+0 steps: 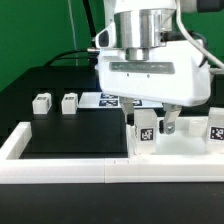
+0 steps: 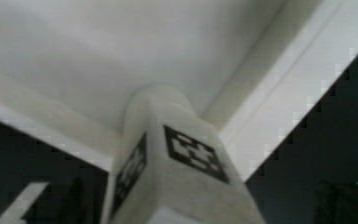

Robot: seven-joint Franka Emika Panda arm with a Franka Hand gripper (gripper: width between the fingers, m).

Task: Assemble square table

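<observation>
Gripper (image 1: 150,126): jaws wide, either side of an upright tagged leg (image 1: 147,131) — no contact visible.
Top (image 1: 178,150): below the leg, exterior view's right.
Wrist view only: rim (image 2: 274,70) behind the leg (image 2: 179,160).
Exterior view only: loose legs (image 1: 41,101) (image 1: 69,101) — well apart from the gripper.

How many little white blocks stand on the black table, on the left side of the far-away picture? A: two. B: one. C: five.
A: two small white plastic leg blocks stand side by side, a little apart, on the black table at the exterior view's left.
</observation>
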